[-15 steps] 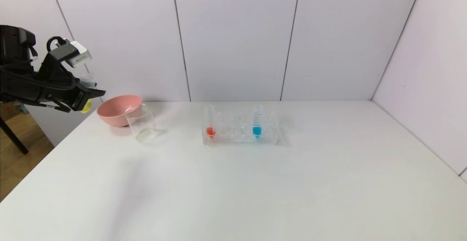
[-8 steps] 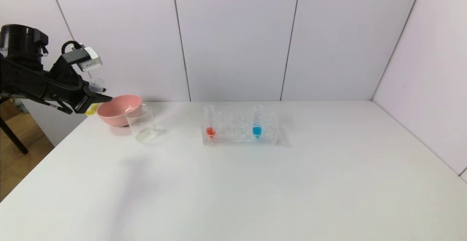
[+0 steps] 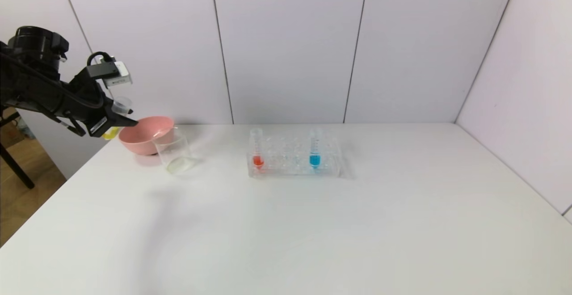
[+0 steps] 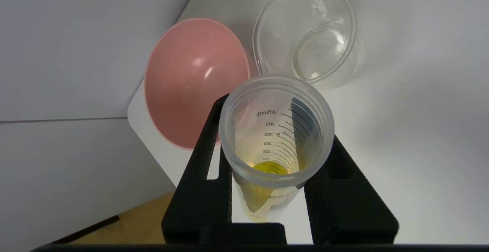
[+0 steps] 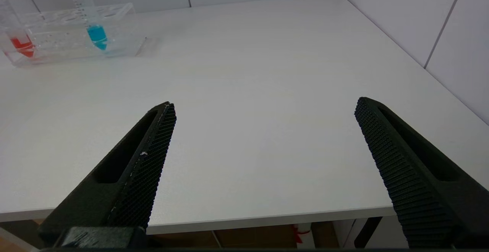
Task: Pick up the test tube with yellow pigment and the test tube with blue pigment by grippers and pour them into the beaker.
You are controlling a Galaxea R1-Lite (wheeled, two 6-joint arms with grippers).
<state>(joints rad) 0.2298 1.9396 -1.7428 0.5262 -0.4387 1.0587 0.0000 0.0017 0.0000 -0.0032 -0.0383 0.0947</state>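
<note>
Left hand (image 4: pixel 267 202) clamped on yellow tube (image 4: pixel 273 145), left of beaker (image 4: pixel 305 34): carry right over rim, then tip slowly.

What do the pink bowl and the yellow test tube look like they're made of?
The pink bowl looks like smooth plastic, opaque with soft glossy highlights. The test tube with yellow pigment, held in the left gripper, seems translucent frosted plastic with printed graduations, though glass can't be excluded.
</note>
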